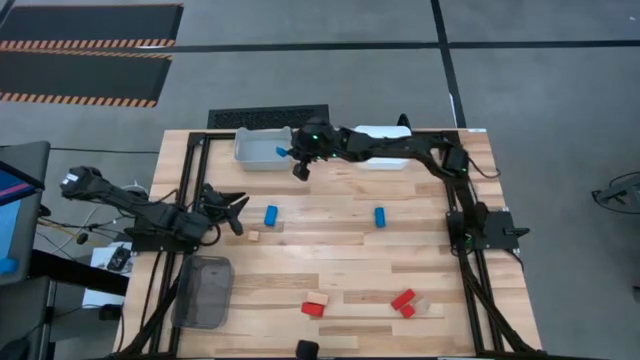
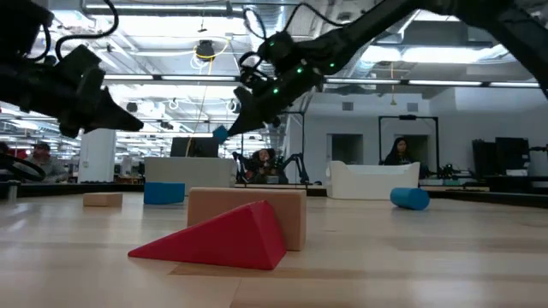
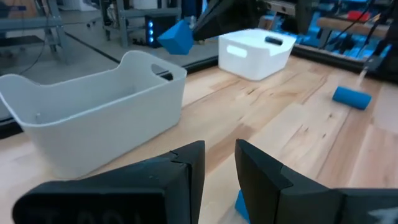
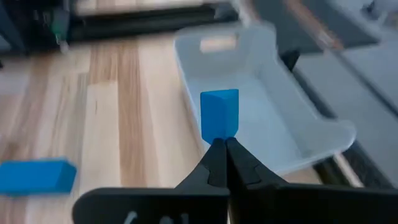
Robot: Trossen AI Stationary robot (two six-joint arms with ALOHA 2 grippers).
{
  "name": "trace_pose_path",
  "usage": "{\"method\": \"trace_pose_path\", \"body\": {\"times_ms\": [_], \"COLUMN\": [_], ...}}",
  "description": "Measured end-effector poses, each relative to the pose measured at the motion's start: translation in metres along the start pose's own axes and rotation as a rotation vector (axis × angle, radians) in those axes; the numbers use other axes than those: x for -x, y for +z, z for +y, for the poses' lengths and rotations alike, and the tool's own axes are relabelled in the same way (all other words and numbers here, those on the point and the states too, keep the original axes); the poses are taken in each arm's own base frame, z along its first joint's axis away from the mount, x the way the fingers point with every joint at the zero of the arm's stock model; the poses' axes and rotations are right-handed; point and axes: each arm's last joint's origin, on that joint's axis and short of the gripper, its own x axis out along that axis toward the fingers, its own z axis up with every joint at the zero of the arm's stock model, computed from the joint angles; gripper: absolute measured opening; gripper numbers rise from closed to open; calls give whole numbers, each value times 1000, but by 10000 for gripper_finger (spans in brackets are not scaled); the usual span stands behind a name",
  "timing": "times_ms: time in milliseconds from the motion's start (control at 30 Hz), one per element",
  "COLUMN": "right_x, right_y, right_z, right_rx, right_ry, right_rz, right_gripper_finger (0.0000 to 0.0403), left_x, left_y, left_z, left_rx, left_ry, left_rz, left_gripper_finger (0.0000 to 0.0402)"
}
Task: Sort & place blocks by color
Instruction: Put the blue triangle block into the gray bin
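- Pale wooden worktop [image 1: 330, 250] carries scattered blocks, with a grey bin [image 1: 262, 148] and a white bin [image 1: 382, 160] along its far edge and a dark mesh bin [image 1: 202, 292] near the front left corner.
- Right gripper [image 1: 297, 170] hangs near the grey bin's right end, fingertips pinching a small blue block [image 4: 219, 113] by its lower edge.
- That block sits beyond the fingertips, over the bin's open inside in the right wrist view; the high view puts it at the bin's right rim, so the coming drop probably turns on that overlap.
- Left gripper [image 1: 232, 212] waits by the left edge, fingers [image 3: 189, 163] slightly parted and empty, close to a blue cuboid [image 1: 270, 214].
- Red and tan blocks lie toward the front edge; a blue cylinder [image 1: 380, 216] lies mid-table.
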Motion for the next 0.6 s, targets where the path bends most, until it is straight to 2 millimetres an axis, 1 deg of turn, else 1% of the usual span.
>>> {"method": "trace_pose_path", "body": {"times_ms": [267,433,600], "right_x": [-26,-34,-42], "right_y": [10,22,25], "right_z": [-13,-24,-25], "right_rx": [-3,-26,-42], "right_ry": [2,5,23], "right_rz": [46,52,103], "right_gripper_finger": [3,3,2], "left_x": [-2,-2,-2], "left_y": [-6,-6,-6], "left_z": [-1,-1,0], "left_rx": [-11,-11,-11], "left_ry": [34,37,37], "left_rz": [24,22,22], "left_gripper_finger": [79,79,79]}}
